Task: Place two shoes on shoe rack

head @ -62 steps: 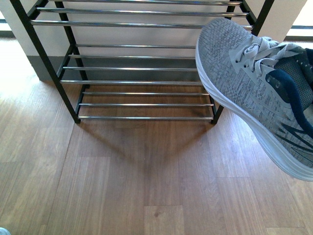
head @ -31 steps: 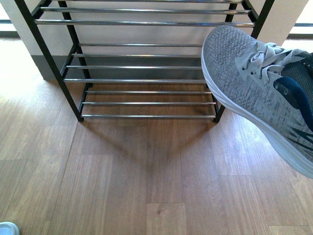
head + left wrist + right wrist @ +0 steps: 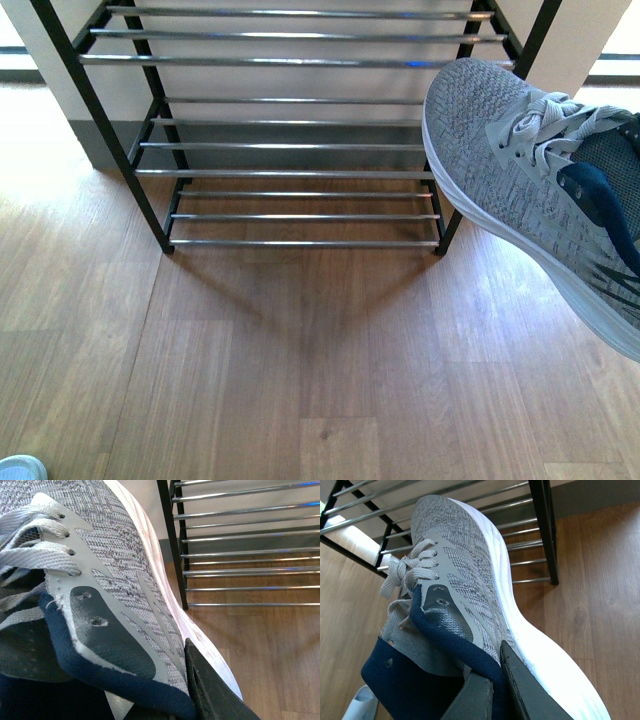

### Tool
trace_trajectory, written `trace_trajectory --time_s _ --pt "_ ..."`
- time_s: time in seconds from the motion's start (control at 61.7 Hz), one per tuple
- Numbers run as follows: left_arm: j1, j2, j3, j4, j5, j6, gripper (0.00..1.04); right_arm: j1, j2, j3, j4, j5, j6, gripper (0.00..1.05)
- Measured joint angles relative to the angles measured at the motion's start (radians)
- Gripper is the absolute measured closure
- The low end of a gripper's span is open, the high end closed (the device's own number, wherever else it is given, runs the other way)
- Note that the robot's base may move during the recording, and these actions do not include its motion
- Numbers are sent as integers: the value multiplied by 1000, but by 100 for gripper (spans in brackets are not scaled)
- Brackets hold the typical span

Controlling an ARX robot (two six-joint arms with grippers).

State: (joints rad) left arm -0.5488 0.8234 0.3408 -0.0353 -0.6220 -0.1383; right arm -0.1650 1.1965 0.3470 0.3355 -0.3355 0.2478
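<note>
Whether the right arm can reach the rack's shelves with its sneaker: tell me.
Probably yes: the right gripper holds the grey sneaker, toe at the shoe rack's right front post, and the visible shelves are bare. It must clear that post.

No readable text, labels or numbers appear anywhere.

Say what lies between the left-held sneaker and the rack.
Nothing: the left wrist view shows only bare wall and floor between sneaker and shoe rack.

Warm brown wood-plank floor [image 3: 300,360] meets a pale wall [image 3: 300,82] with a grey skirting band [image 3: 300,159]. Bright daylight washes the floor left of the wall.
</note>
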Motion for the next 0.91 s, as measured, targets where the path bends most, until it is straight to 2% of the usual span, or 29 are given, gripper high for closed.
trace_trajectory --time_s 0.729,0.826,0.907 --pt "0 0 0 0 -6 0 103 0 0 0 3 1 -1 104" --pt "0 0 0 0 -6 0 103 16 36 -80 319 134 -31 104" --pt "0 0 0 0 -5 0 103 25 23 -67 375 175 -24 104"
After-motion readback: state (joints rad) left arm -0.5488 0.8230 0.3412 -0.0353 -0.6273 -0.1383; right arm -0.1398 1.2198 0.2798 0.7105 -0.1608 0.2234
